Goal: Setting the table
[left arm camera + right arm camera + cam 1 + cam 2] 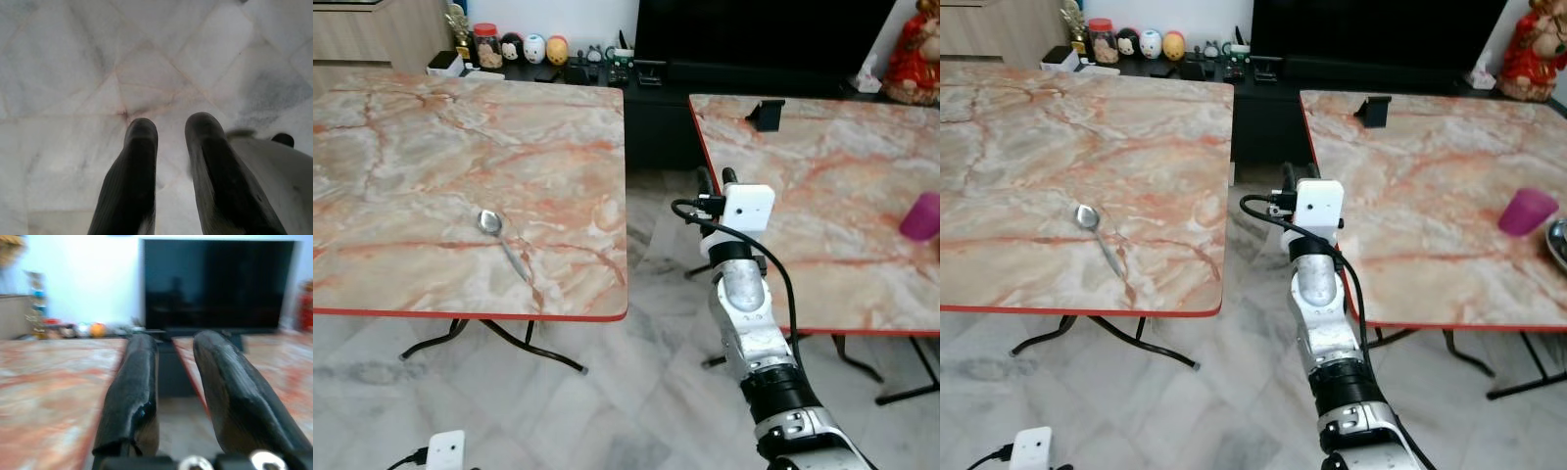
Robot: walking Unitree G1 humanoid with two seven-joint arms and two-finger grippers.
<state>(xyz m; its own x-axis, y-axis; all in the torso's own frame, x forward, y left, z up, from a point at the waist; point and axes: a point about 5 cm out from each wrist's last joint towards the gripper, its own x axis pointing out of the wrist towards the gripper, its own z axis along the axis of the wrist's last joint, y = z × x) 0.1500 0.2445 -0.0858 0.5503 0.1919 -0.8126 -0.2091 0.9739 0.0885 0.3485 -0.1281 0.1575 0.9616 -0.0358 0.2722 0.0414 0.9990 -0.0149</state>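
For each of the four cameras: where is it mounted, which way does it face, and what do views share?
Left eye, head: looks down at two marble tables, spoon; right gripper raised in the gap.
Right eye, head: same scene, plus pink cup.
Left wrist: faces the floor past the left gripper.
Right wrist: faces forward at the TV past its fingers.
Shared: tables and TV in eye and right wrist views.

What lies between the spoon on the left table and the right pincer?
Between the spoon and the right pincer lies bare marble tabletop, then its red edge and the floor gap between tables, as the left eye view shows.
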